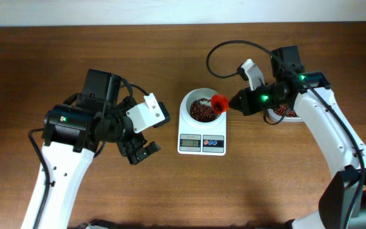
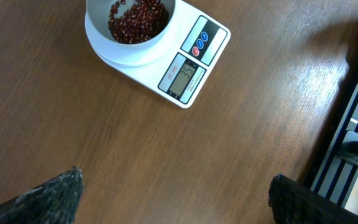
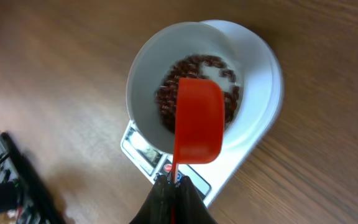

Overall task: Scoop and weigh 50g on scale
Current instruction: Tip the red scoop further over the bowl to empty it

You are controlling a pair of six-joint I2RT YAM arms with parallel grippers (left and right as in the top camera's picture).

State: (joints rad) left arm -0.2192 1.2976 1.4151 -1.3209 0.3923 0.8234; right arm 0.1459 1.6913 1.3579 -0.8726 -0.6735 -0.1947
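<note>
Now the right gripper (image 3: pixel 173 185) clamps the red scoop (image 3: pixel 197 121) by its handle, holding it above the scale (image 1: pixel 201 141) and its bowl (image 3: pixel 142 68) of beans (image 3: pixel 194 65) at frame centre, apparently to add more; the left gripper (image 1: pixel 142 151) waits wide open, lower left.

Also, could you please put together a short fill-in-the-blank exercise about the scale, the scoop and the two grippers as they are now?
1. The right gripper is shut on the handle of a ___ scoop.
2. The scoop hangs over the white ___ of beans that sits on the scale.
3. The left gripper is ___ and holds nothing.
Missing words: red; bowl; open.
</note>
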